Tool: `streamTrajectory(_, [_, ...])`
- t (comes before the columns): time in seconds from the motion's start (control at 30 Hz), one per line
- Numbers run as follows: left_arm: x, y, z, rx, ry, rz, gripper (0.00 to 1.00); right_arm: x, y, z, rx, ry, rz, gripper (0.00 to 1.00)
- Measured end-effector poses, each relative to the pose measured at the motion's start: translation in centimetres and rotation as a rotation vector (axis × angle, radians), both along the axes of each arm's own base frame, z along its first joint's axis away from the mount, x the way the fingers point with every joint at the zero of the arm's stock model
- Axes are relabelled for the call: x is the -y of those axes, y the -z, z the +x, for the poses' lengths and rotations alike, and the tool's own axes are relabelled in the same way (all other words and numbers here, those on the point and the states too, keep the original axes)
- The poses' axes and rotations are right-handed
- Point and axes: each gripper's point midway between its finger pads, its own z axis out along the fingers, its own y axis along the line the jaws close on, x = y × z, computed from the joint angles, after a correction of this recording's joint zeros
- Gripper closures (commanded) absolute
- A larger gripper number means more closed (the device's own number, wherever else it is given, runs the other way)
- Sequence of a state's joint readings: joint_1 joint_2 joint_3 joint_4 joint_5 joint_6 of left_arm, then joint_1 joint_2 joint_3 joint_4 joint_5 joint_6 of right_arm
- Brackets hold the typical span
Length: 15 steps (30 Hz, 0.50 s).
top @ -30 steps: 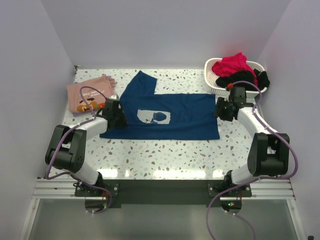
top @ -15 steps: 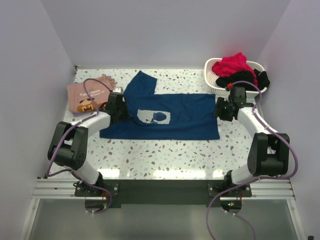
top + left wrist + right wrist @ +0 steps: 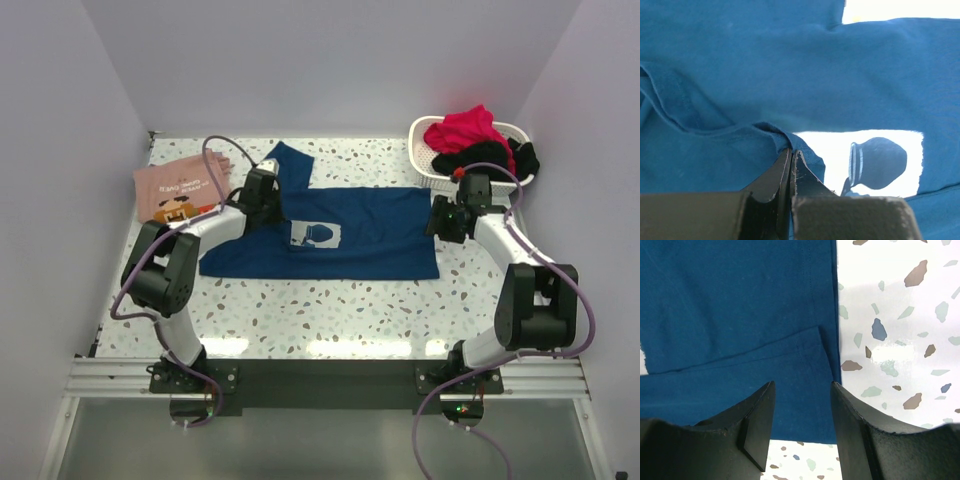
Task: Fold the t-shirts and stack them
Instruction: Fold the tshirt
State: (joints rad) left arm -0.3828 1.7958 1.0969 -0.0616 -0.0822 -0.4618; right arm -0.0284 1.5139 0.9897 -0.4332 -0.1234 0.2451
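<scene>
The dark blue t-shirt (image 3: 370, 235) lies spread across the middle of the table, its pale square print (image 3: 315, 235) facing up. My left gripper (image 3: 268, 196) is shut on a raised fold of the shirt's left side, near the sleeve. In the left wrist view the closed tips (image 3: 791, 152) pinch the blue cloth (image 3: 740, 60) just beside the print (image 3: 830, 155). My right gripper (image 3: 438, 218) hovers open over the shirt's right edge; its fingers (image 3: 802, 390) straddle the hem (image 3: 730, 305) without gripping. The salmon-pink t-shirt (image 3: 172, 190) lies folded at the far left.
A white basket (image 3: 420, 160) stands at the back right corner holding a red garment (image 3: 462, 128) and a black one (image 3: 485, 155). Speckled tabletop (image 3: 330, 300) shows in front of the shirt. Side walls stand close on both sides.
My left gripper has shut on the blue shirt's left side and moved back and to the right, pulling that cloth inward. The right arm has not moved.
</scene>
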Motion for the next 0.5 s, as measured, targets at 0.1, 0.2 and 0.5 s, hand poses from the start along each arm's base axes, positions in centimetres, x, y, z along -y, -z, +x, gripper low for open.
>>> streamTrajectory(0.1, [1.0, -0.2, 0.6, 0.012, 0.022, 0.007, 1.00, 0.0, 0.3, -0.1, -0.010, 0.000, 0.000, 0.48])
streamTrajectory(0.2, [1.8, -0.2, 1.2, 0.018, 0.036, 0.007, 1.00, 0.0, 0.5, -0.1, -0.015, 0.000, 0.001, 0.48])
streamTrajectory(0.5, [3.3, 1.1, 2.3, 0.011, 0.083, 0.033, 0.32, 0.0, 0.9, -0.1, -0.027, -0.001, 0.002, 0.48])
